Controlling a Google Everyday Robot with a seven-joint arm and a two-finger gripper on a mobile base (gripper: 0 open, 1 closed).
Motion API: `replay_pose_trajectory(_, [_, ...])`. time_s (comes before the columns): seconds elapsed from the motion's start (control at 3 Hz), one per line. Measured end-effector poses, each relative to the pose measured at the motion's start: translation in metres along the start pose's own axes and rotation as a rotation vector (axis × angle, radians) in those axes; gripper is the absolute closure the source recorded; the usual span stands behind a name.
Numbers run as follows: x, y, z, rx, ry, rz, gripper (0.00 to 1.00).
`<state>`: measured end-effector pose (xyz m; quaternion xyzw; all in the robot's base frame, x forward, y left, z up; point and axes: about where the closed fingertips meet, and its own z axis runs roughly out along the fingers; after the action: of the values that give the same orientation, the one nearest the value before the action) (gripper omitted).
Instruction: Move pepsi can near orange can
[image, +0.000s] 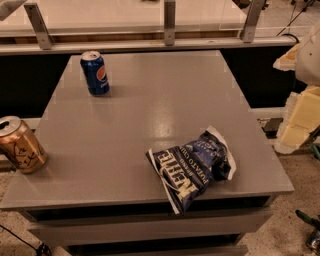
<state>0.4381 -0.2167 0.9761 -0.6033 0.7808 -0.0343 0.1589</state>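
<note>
The pepsi can (95, 73) stands upright at the far left of the grey table (150, 100), dark blue with a round red-white-blue logo. The orange can (20, 145) stands at the table's near left edge, orange-gold with dark scribbled lettering, leaning slightly. The two cans are well apart. My gripper (301, 117) is at the right edge of the view among pale arm parts, off the table's right side, far from both cans and holding nothing that I can see.
A navy chip bag (194, 167) with white lettering lies at the table's near right, overhanging the front edge. A railing with metal posts (169, 22) runs behind the table. Speckled floor lies to the right (295, 200).
</note>
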Motion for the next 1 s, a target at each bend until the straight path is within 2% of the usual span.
replay_pose_trajectory(0.33, [0.000,0.000,0.000,0.000,0.000,0.000,0.00])
replay_pose_trajectory(0.67, [-0.009,-0.011,0.009,-0.001,-0.030,-0.007,0.00])
replay_pose_trajectory(1.0, [-0.039,-0.036,0.036,-0.011,-0.096,-0.014,0.00])
